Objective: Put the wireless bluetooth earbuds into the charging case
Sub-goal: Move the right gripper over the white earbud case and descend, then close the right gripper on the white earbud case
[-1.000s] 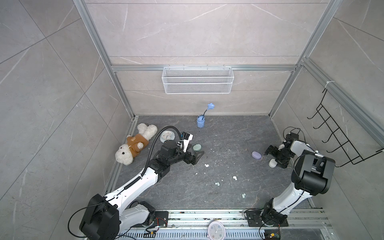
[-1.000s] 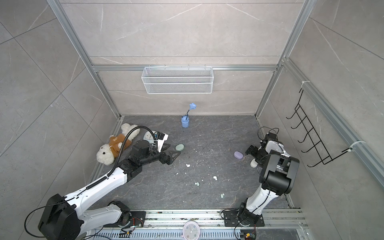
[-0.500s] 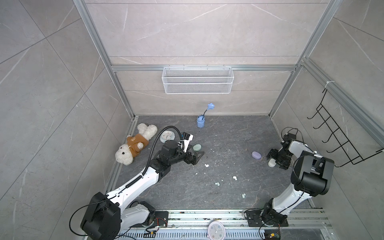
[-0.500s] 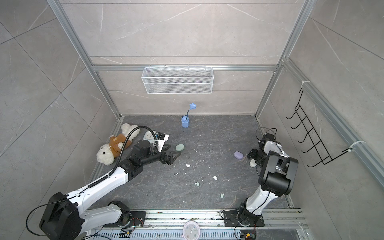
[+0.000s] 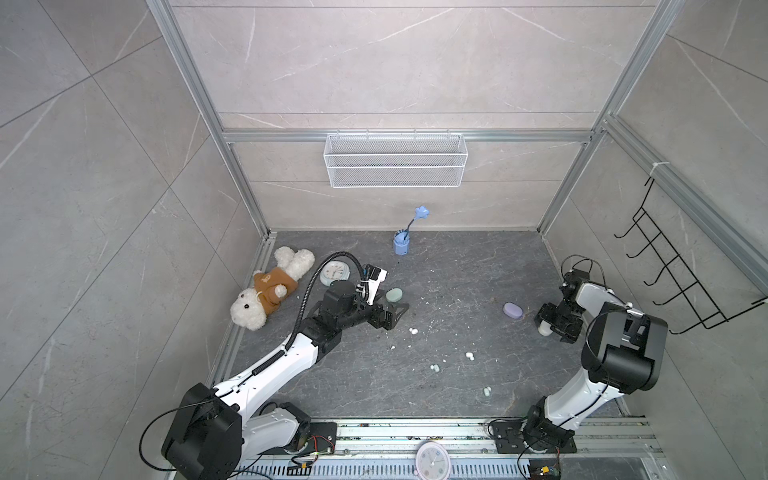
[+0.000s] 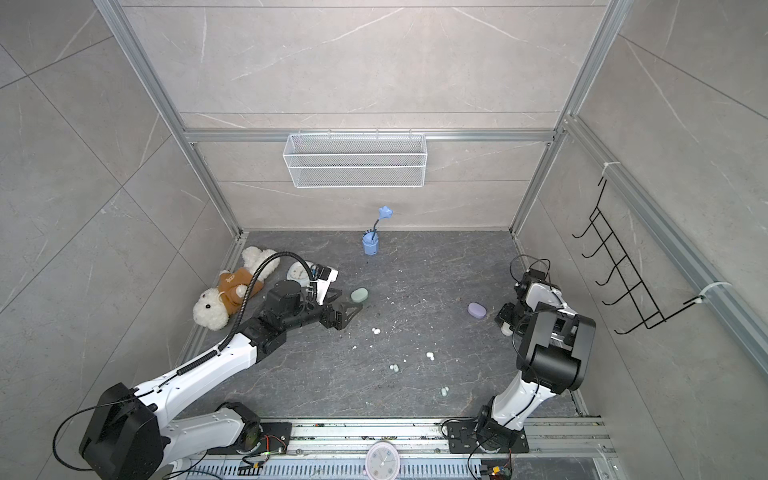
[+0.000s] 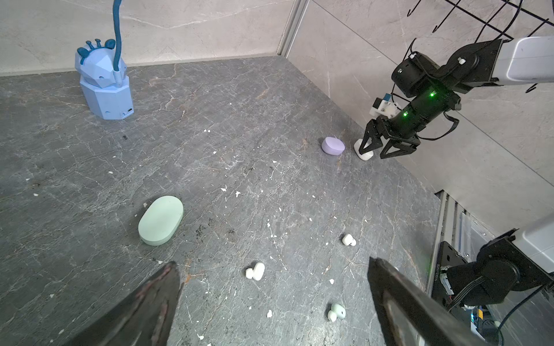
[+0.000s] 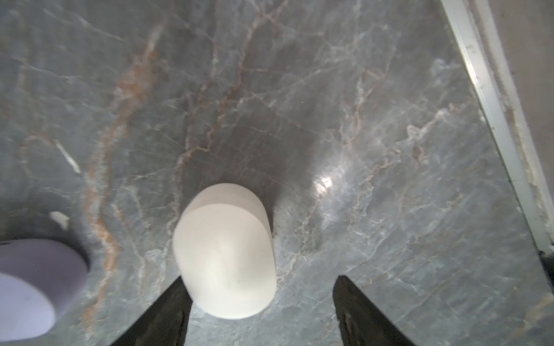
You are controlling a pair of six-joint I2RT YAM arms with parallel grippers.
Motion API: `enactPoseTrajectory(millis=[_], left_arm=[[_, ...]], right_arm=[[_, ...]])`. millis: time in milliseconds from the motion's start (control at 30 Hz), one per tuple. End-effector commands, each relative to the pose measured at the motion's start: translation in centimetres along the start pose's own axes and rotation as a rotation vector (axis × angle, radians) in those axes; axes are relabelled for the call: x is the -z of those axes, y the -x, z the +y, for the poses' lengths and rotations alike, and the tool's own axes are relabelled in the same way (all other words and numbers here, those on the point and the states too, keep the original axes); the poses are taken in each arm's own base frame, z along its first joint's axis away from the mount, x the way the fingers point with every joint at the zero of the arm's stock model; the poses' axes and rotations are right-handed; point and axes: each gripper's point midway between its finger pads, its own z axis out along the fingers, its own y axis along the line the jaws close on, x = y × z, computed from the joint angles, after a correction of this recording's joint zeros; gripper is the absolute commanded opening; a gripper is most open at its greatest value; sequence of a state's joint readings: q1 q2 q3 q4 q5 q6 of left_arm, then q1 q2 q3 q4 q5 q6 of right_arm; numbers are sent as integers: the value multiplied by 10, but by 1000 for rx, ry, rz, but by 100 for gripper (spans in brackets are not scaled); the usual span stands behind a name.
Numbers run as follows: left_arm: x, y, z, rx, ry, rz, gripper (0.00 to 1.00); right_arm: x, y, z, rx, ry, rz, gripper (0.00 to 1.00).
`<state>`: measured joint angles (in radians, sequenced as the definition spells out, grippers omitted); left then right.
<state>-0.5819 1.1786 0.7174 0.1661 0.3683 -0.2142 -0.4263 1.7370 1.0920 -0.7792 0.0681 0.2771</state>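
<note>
Since a second ago, the right gripper (image 7: 373,154) has been drawn in by the right edge of the surface (image 5: 457,270) to the white case (image 8: 227,254), and its jaws have been narrowed. The left arm is seen almost unchanged.

The surface is a dark grey, veined slab strewn with white crumbs. It is enclosed by pale tiled walls in an aluminium frame. A wire basket (image 5: 395,160) is hung on the back wall and a black hook rack (image 5: 673,270) on the right wall. A plush toy (image 5: 270,286) is laid at the left edge, and a blue holder (image 5: 401,243) is stood near the back edge.

The white case is straddled by the parted fingers. One finger is close against its side and a clear gap is left at the other, so nothing is clamped. Its long axis is lined up with the fingers' reach. Whether it lies flat cannot be told.

The lavender case (image 5: 513,310) is laid flat just beside it, with its long axis running roughly left to right.

The mint case (image 5: 394,295) is laid flat left of centre. The left gripper (image 5: 397,316), spread wide and empty, is held just in front of it.

A white earbud (image 5: 413,331), a second white earbud (image 5: 469,355), a mint earbud (image 5: 434,368) and a second mint earbud (image 5: 486,390) are scattered between the centre and the front edge, all outside the cases.
</note>
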Motion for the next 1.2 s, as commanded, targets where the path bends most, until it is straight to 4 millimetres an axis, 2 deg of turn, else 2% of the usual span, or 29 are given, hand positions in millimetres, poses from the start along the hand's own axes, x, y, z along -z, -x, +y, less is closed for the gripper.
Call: enactPoseTrajectory(millis=[0,133,400,533,633,833,1167], left_arm=[[1,10,-2,2,-11,-40,100],[2,11,-2,-3,-10,-40,100],[2,10,-1,3,-7,-41,100],[2,9,-1,5,-4,-40,100],[2,9,0,3,1,-40,100],[2,8,2,-2,14,-37,100],[2,7,4,0,22,-34,100]], right_arm=[[-1,-19,-16,-14,-89,53,74],[7,-16,-21,-53,-110,28,71],[42,-4,21,-251,158,0,88],[37,6,24,-368,178,28,90],[30,15,19,-443,147,41,86],[14,16,12,-575,125,101,84],[6,23,1,-657,79,92,82]])
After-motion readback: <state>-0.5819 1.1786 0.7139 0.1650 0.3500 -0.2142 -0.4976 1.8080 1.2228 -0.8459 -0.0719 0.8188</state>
